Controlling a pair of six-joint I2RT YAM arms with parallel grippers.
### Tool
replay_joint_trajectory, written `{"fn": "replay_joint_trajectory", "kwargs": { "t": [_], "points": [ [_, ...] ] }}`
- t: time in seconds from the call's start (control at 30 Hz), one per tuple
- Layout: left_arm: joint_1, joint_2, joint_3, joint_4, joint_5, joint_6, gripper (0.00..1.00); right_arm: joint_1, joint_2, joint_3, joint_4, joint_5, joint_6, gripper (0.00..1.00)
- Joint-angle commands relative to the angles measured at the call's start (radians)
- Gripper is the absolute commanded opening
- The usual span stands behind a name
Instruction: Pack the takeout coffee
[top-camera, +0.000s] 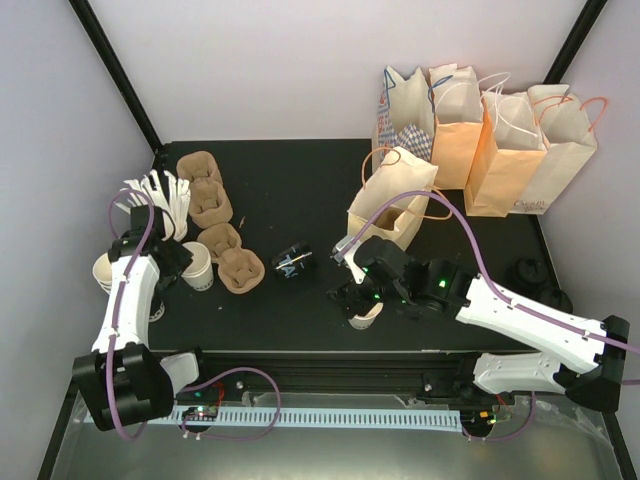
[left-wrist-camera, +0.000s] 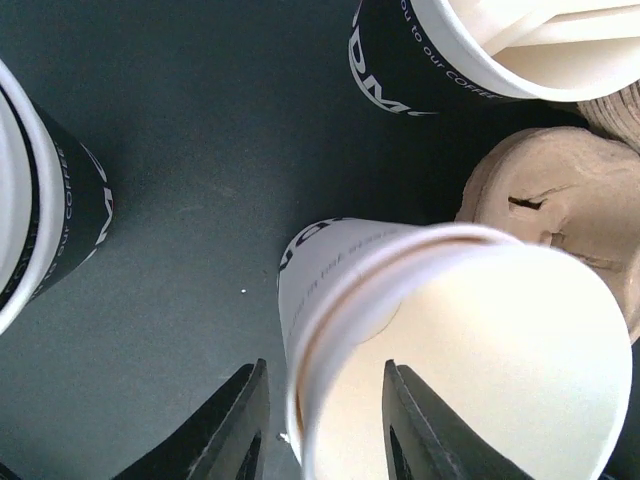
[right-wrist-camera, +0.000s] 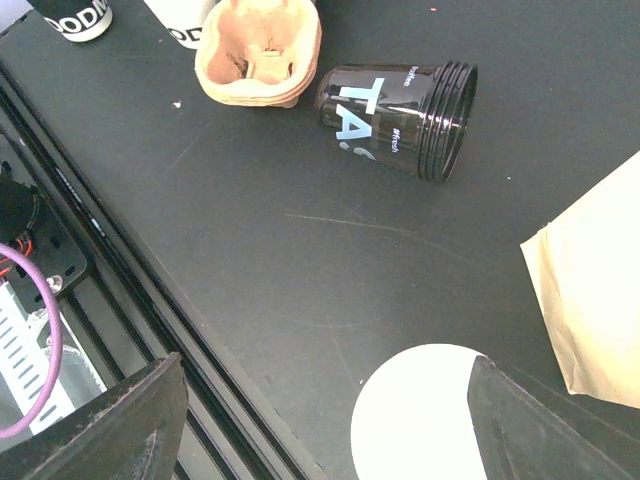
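While released, left end effector (left-wrist-camera: 322, 370) straddles empty white cup's (left-wrist-camera: 335, 255) rim, right one (right-wrist-camera: 325, 372) released.

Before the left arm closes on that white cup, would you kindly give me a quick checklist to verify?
1. Left gripper straddles the white lettered cup's wall, one finger inside, one outside: ok.
2. Cup upright: ok.
3. Cup's top closed: not ok, mouth open.
4. Right gripper open, away from this cup: ok.
5. Black cup lies on its side, apart: ok.
6. Nearest paper bag open for packing: cannot tell.
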Motion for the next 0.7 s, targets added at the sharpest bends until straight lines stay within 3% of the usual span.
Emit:
{"fn": "replay_joint_trajectory", "kwargs": {
  "t": [0.0,0.07,0.27,0.33,0.4,0.47,0.67],
  "points": [
    [0.000,0.026,-0.015,-0.148,0.065,-0.039,0.35,-0.011,-0.001,0.026,0.028,-0.010,-0.020,0.79],
    [-0.002,0.022,0.001,-0.161,0.065,-0.039,0.41,-0.013,0.003,0.028,0.029,-0.012,-0.023,0.79],
    [-0.017,-0.008,0.015,-0.190,0.106,-0.066,0.42,-0.016,0.011,0.032,0.032,-0.015,-0.027,0.79],
    [-0.025,-0.022,0.024,-0.200,0.123,-0.082,0.47,-0.017,0.011,0.033,0.031,-0.015,-0.029,0.79],
    [-0.038,-0.037,0.048,-0.217,0.125,-0.093,0.61,-0.018,0.010,0.033,0.031,-0.016,-0.029,0.79],
    [-0.050,-0.048,0.081,-0.244,0.111,-0.103,0.67,-0.018,0.011,0.031,0.030,-0.017,-0.031,0.79],
    [-0.057,-0.072,0.150,-0.306,0.107,-0.118,0.68,-0.019,0.006,0.027,0.028,-0.018,-0.031,0.79]
  ]
}}
